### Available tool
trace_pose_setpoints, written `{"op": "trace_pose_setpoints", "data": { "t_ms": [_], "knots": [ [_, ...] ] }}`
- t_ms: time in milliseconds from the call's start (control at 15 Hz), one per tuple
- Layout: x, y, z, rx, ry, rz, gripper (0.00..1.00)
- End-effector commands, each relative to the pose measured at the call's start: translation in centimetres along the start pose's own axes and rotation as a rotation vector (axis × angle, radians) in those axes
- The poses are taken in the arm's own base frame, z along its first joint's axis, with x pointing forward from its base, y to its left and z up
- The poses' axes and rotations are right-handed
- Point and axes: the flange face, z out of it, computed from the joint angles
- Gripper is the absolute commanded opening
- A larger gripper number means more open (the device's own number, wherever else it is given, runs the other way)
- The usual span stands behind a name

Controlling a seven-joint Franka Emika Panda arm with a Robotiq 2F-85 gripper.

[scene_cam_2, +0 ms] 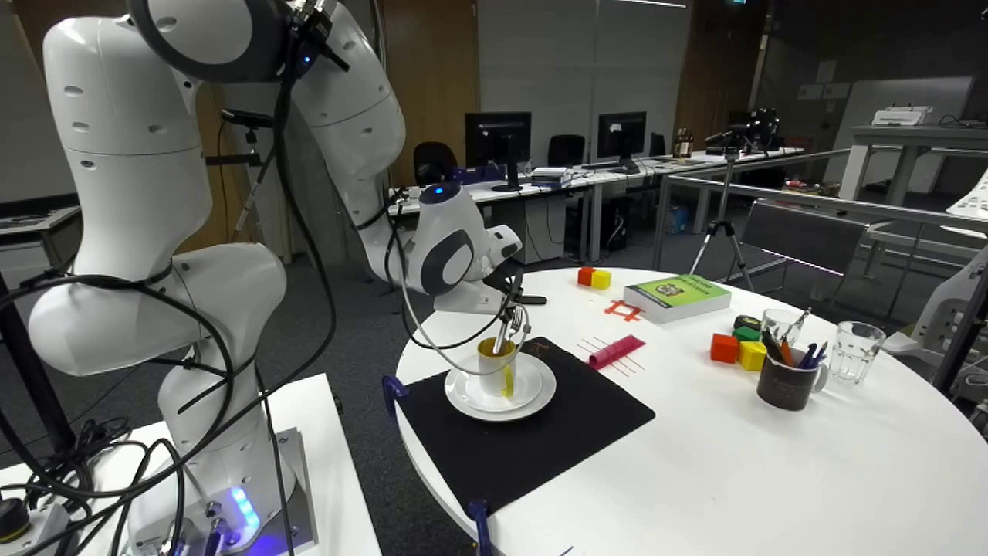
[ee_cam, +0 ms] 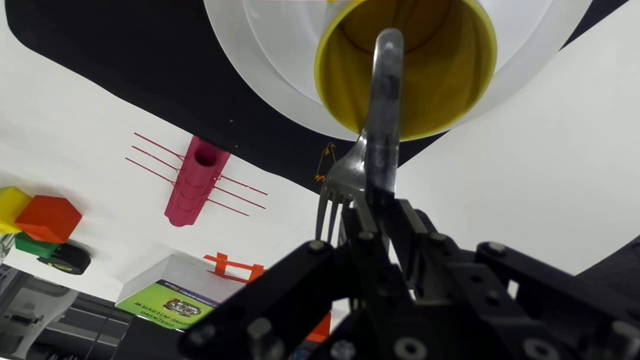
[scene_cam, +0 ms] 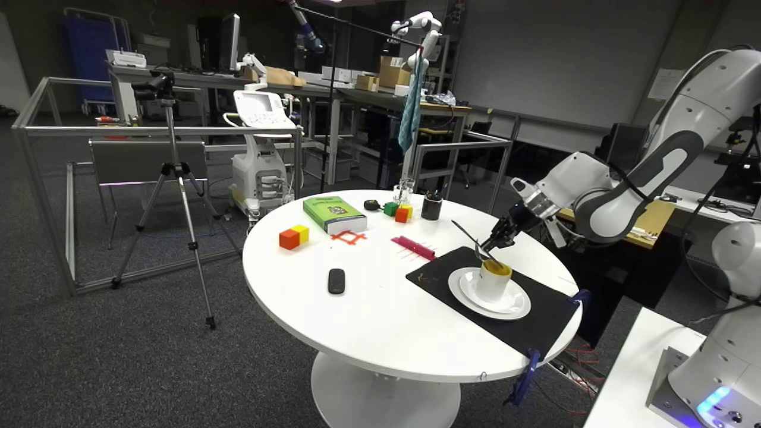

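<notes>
- In the wrist view, our pincer (ee_cam: 387,215) is grasping a knife (ee_cam: 386,100), whose rounded end lies over the mouth of a cup (ee_cam: 442,85). A fork (ee_cam: 345,175) overlaps it, tines pointing back at the pincer; whether fork and knife touch, we cannot tell.
- We would do well to guide the knife along its own length, without twisting, so that it neither scrapes the cup's rim nor drags the fork.
- In an exterior view, our arm (scene_cam: 672,148) reaches over the tabletop (scene_cam: 368,327) from the edge nearest its base (scene_cam: 719,368). The wrist (scene_cam: 574,181) is slanted, so the pincer aims obliquely down at the cup rather than straight.
- The cup stands upright on two stacked plates (scene_cam: 468,292), on a dark mat (scene_cam: 547,309) by that same edge; a sideways shove could, we judge, tip it or slide the plates, so slow, small motions suit best.
- In an exterior view, our elbow (scene_cam_2: 208,31) is bent high above the base, and the arm comes down from there to the cup. Two clamps (scene_cam_2: 480,519) hold the mat at the tabletop's edge, which should give us firm footing.
</notes>
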Motion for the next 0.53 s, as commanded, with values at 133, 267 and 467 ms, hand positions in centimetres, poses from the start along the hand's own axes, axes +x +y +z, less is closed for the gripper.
{"op": "trace_pose_setpoints", "data": {
  "t_ms": [133,267,467],
  "knots": [
    [-0.1,-0.21,0.15,0.045,0.056,-0.026,0.04],
    [-0.28,-0.4,0.24,0.062,0.069,-0.04,0.04],
    [-0.78,-0.38,0.32,0.085,0.091,-0.072,0.04]
  ]
}}
